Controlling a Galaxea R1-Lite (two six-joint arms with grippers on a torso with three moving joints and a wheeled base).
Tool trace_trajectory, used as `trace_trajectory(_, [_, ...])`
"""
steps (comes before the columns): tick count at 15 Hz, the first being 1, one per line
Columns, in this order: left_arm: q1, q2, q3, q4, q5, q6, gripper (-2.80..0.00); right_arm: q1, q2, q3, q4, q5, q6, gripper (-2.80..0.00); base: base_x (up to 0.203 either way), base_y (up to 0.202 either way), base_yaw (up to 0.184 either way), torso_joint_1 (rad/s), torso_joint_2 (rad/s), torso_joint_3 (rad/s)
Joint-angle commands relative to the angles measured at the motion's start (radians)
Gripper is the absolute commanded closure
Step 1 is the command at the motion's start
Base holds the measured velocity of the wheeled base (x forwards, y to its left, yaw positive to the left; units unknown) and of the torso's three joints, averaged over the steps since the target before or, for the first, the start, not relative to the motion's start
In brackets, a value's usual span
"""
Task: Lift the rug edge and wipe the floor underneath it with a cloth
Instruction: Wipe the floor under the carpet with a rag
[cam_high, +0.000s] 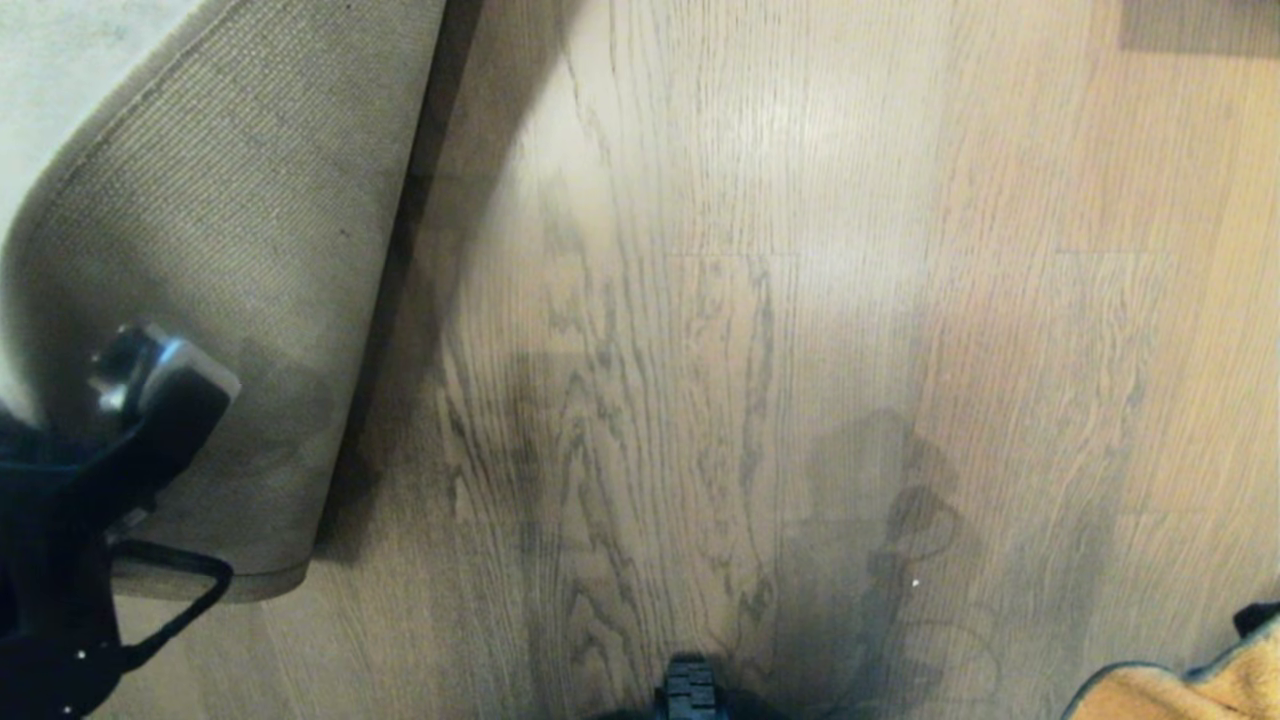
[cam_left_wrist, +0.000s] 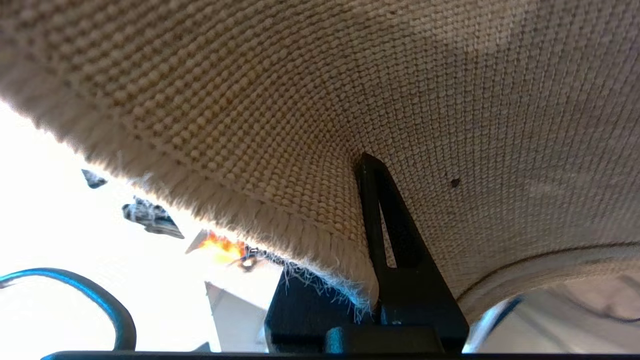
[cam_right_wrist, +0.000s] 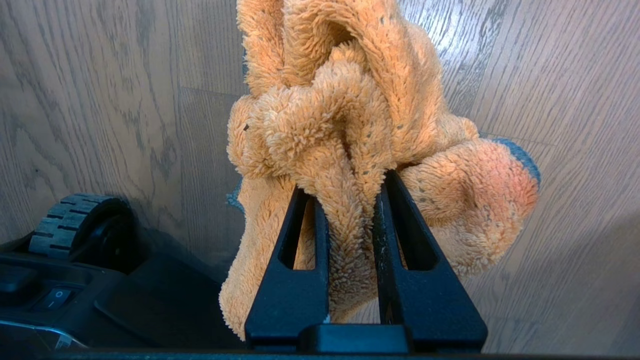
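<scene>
Two grippers were at work, one at each lower corner of the head view. Nearest, at the bottom right, the right gripper (cam_right_wrist: 345, 200) had its jaws closed on a bunched fold of the cloth (cam_right_wrist: 350, 125), whose fluffy orange mass bulged out past both black fingers (cam_right_wrist: 287, 280) and hung above the floor (cam_high: 800, 300); its thin dark trim showed at one rounded edge. In the head view only a corner of that cloth (cam_high: 1190, 690) reached into the frame. A ridged black wheel (cam_high: 690, 688) of the base sat at the bottom centre, close to the cloth in the right wrist view. At the lower left, the left gripper (cam_high: 150, 370) had its jaws clamped on the rug edge (cam_high: 240, 585), one black finger (cam_left_wrist: 395, 240) pressed flat against the coarse woven backing, just beside the frayed border. The rug corner was folded over so that the beige backing faced up, and its lifted side cast a dark shadow strip along the planks. From that fold rightward the floor lay bare across the whole middle of the view, wide room between the rug and the cloth. Farther off, the pale pile of the rug (cam_high: 60, 70) showed at the top left, and a darker patch crossed the top right corner.
</scene>
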Motion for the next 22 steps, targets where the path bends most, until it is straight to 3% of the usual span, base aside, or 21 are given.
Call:
trace_trajectory(1, [0.004,-0.004,-0.003,-0.007,0.003,0.015,0.00,0.000,0.001,0.000,0.000,0.001,-0.003,0.00,0.000,0.000,0.000,0.000,0.00,0.000])
trace_trajectory(14, [0.005,0.051,-0.065,0.000,-0.002,0.045,0.00,0.000,0.033,-0.055,0.017,0.016,-0.044,0.00,0.000,0.000,0.000,0.000,0.00,0.000])
trace_trajectory(18, [0.005,0.049,-0.064,0.001,0.003,0.049,0.00,0.008,0.178,-0.158,0.009,0.048,-0.042,0.00,0.000,0.000,0.000,0.000,0.00,0.000])
trace_trajectory(22, [0.005,0.037,-0.064,0.000,0.007,0.058,0.00,0.096,0.421,-0.267,-0.047,0.155,-0.043,0.00,0.000,0.000,0.000,0.000,0.00,0.000])
